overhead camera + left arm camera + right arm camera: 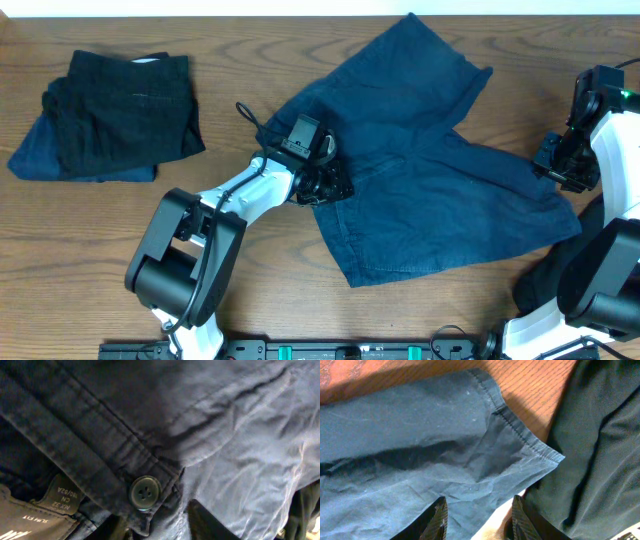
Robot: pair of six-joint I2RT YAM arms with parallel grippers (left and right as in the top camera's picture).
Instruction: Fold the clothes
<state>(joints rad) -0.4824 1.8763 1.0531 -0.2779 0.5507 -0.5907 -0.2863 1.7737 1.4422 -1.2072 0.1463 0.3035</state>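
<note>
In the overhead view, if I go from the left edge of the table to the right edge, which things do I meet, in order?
folded dark clothes → left hand, at the waistband → blue shorts, spread out → right hand, at a leg hem

Dark blue shorts (420, 150) with grey button (145, 492), black-over-navy folded pile (120, 110), brown wood-grain table (80, 250).

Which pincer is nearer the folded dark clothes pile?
Left. The left pincer is on the blue denim shorts, right of the dark pile; the right pincer is farther right.
</note>
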